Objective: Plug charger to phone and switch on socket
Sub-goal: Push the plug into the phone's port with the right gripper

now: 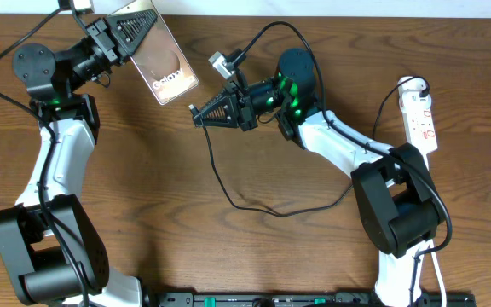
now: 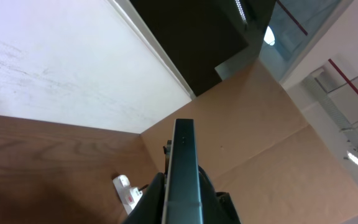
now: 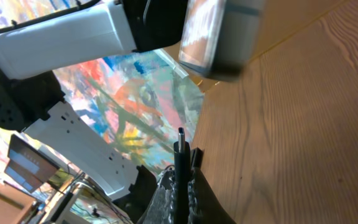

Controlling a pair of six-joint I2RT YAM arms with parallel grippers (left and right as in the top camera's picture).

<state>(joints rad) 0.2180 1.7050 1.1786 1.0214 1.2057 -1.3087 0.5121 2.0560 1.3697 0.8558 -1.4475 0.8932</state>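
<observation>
A: If the phone is our reference, where is it and what has it?
B: Far side of the surface, lettering side up, held diagonal in the air. Left gripper has its jaws clenched on one short end. Left wrist view shows the phone edge-on between them. The free end doesn't touch the wood.
A: Charger?
B: Charger tip sticks out of the right gripper, jaws clamped on it. Tip points at the phone's free short end, close, with a gap visible. Not inserted. In the right wrist view the phone's end is blurred above the tip, so I can't make out the port.
A: Cable?
B: It drops from the right gripper, loops over the surface away from the phone and goes under the right arm. Can't trace it further.
A: Socket?
B: Socket lies flat, well apart from the phone, beyond the right arm. Red marks on its face. Switch position is too small to read. Neither gripper is touching it.
</observation>
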